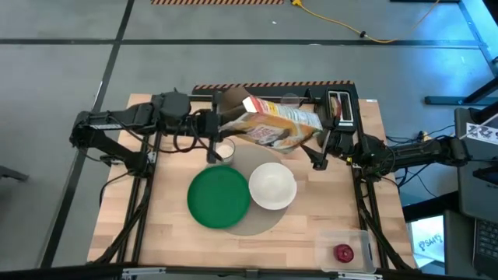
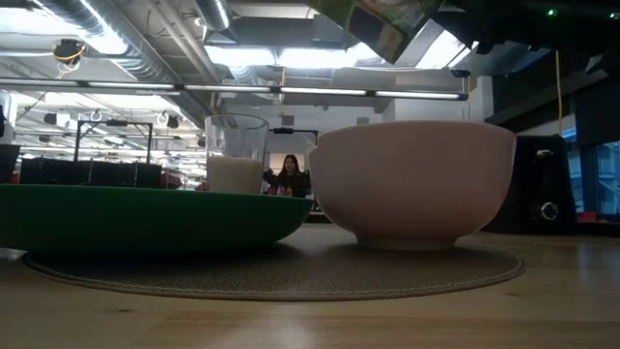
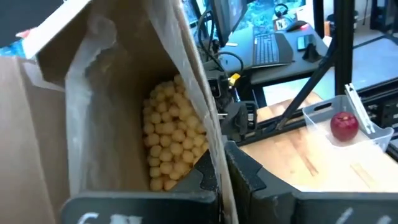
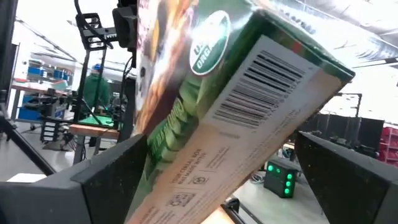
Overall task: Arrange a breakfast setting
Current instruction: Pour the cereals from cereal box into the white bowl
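Cereal box (image 1: 272, 124) hangs tilted above the white bowl (image 1: 272, 186), right tool (image 1: 321, 152) open at its base, left tool (image 1: 212, 132) pinching its liner; tilt too far and you could spill cereal across the worktop (image 1: 163, 233).

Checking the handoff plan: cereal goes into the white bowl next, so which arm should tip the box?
Right, likely: the right gripper is open at the cereal box's base, nearer the white bowl; the left gripper is at the open top.

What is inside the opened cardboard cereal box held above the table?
Inside the opened cardboard cereal box, a clear plastic liner holds round yellow cereal puffs. The box wall and liner hide how far the pile extends.
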Available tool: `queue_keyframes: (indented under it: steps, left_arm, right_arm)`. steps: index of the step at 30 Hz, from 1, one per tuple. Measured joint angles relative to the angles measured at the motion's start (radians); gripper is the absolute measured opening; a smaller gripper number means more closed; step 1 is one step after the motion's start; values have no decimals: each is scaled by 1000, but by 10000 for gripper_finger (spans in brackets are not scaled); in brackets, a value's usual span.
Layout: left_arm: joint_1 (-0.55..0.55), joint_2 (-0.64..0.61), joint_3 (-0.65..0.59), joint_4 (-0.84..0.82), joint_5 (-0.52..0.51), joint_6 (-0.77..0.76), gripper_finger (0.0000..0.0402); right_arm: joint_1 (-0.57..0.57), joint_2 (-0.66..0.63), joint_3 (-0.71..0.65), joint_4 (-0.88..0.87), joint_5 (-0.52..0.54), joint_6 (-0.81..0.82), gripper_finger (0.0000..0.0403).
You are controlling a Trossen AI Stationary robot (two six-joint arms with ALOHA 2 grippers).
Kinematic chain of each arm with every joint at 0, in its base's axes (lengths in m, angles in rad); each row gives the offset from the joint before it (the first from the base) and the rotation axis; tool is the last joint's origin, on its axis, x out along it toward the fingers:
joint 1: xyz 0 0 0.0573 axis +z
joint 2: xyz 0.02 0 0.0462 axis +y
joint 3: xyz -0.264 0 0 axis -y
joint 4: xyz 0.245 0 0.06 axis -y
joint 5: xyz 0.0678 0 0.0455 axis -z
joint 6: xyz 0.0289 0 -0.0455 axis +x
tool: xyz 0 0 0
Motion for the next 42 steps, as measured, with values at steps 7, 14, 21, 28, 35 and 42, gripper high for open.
queue_keyframes:
  steps: [7, 14, 21, 28, 35, 42]
  left_arm:
    - [-13, -6, 0, -18, -64, 0, 0]
    - [-13, -6, 0, -28, -28, 32, 0]
    - [-17, -6, 0, -26, 67, 103, 0]
    - [-25, -6, 0, -27, 88, 179, 0]
    - [-25, -5, 0, -31, 84, 202, 0]
    - [-16, 6, 0, -30, 89, 202, 0]
  right_arm:
    - [0, 2, 0, -6, 11, 1, 395]
    - [-1, 7, 0, -13, 29, 11, 395]
    - [0, 6, 0, -4, -42, 38, 395]
    - [-1, 6, 0, -13, -142, 89, 395]
    - [-93, 18, 0, 1, -226, 160, 395]
    - [-146, 99, 67, 27, -407, 160, 395]
